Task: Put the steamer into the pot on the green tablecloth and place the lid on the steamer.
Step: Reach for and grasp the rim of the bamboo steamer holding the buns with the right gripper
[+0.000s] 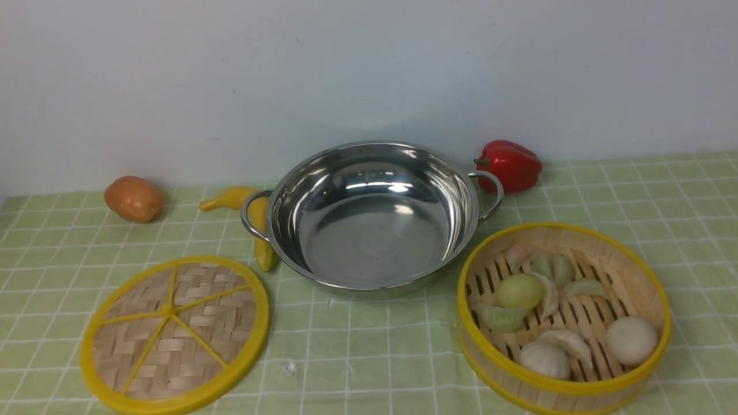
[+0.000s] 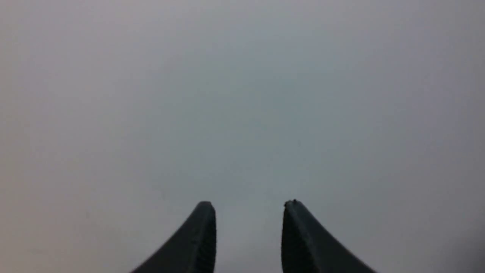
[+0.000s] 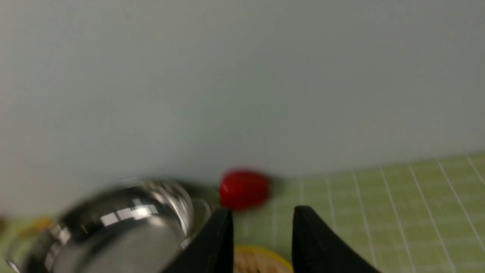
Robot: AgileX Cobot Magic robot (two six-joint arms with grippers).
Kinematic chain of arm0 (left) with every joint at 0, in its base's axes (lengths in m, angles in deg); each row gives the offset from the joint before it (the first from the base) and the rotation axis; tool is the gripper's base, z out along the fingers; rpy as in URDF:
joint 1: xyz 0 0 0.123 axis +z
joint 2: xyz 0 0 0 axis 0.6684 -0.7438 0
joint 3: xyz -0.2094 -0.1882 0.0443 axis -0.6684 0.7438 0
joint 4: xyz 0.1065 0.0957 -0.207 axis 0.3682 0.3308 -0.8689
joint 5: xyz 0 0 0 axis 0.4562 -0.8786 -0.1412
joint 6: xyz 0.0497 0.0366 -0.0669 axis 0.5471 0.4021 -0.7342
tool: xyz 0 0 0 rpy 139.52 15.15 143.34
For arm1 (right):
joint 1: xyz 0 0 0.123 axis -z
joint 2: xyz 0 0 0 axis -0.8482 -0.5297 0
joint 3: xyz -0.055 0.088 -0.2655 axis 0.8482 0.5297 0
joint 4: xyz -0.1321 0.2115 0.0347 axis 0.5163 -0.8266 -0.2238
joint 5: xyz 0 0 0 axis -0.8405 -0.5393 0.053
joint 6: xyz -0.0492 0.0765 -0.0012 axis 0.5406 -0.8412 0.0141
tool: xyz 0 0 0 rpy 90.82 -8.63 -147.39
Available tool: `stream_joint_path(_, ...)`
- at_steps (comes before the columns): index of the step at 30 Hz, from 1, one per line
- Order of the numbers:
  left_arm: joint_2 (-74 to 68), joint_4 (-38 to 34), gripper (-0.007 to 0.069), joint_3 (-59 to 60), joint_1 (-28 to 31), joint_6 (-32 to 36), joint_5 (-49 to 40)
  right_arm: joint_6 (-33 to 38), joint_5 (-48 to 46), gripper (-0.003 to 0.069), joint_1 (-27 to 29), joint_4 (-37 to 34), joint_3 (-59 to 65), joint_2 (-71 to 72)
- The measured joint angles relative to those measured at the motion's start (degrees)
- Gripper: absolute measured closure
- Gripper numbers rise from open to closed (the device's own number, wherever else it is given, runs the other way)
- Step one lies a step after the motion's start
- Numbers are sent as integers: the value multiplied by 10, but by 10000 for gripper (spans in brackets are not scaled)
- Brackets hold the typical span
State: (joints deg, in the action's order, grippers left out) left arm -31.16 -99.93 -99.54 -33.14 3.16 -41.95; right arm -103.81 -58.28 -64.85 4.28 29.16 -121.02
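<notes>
The steel pot [image 1: 375, 230] stands empty at the middle back of the green tablecloth [image 1: 369, 357]. At the front right sits the bamboo steamer [image 1: 576, 233], with several dumplings and buns [image 1: 519, 291] on its slatted floor. The woven lid [image 1: 173, 334] lies flat at the front left. Neither gripper shows in the front view. In the left wrist view my left gripper [image 2: 248, 204] is open with nothing between its fingers, facing a bare grey wall. My right gripper [image 3: 261, 210] is open and empty, held high and facing the wall, with the pot [image 3: 125, 223] to one side.
A red bell pepper [image 1: 510, 164] lies behind the pot's right handle and also shows as the red pepper [image 3: 243, 189] in the right wrist view. A potato [image 1: 134, 199] and a yellow banana-shaped piece [image 1: 230, 197] lie at the back left. A pale wall closes the back.
</notes>
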Motion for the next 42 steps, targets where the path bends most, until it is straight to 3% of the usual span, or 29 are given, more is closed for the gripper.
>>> stream_joint_path(2, -38, 42, 382, -11, 0, -20, -32, 26, -33, 419, 0, -4, -16, -31)
stream_joint_path(3, -99, 115, 382, -30, 0, -73, -78, 56, -66, 419, 0, -12, -31, -72)
stream_joint_path(4, -106, 139, 382, -33, 0, -91, -83, 64, -73, 419, 0, -12, -34, -83)
stream_joint_path(5, -180, 271, 382, -59, 0, -202, -134, 92, -98, 419, 0, -19, -41, -133)
stream_joint_path(6, -187, 286, 382, -62, 0, -202, -139, 96, -102, 419, 0, -19, -41, -144)
stream_joint_path(7, -216, 344, 382, -74, 0, -268, -160, 102, -106, 419, 0, -22, -41, -161)
stream_joint_path(8, -270, 459, 382, -100, 0, -358, -205, 116, -115, 419, 0, -25, -41, -208)
stream_joint_path(9, -301, 528, 382, -116, 0, -416, -234, 120, -116, 419, 0, -25, -41, -234)
stream_joint_path(10, -308, 541, 382, -119, 0, -436, -245, 120, -116, 419, 0, -25, -41, -238)
stream_joint_path(13, -389, 739, 382, -162, 0, -544, -297, 124, -106, 419, 0, -18, -41, -318)
stream_joint_path(15, -407, 785, 382, -170, 0, -563, -298, 124, -93, 419, 0, -12, -41, -357)
stream_joint_path(20, -424, 819, 382, -174, 0, -575, -290, 124, -67, 419, 0, -12, -41, -431)
stream_joint_path(39, -424, 821, 382, -174, 0, -575, -282, 117, 25, 419, 0, 19, -41, -568)
stream_joint_path(42, -424, 821, 382, -174, 0, -575, -282, 105, 35, 461, 0, 19, -42, -584)
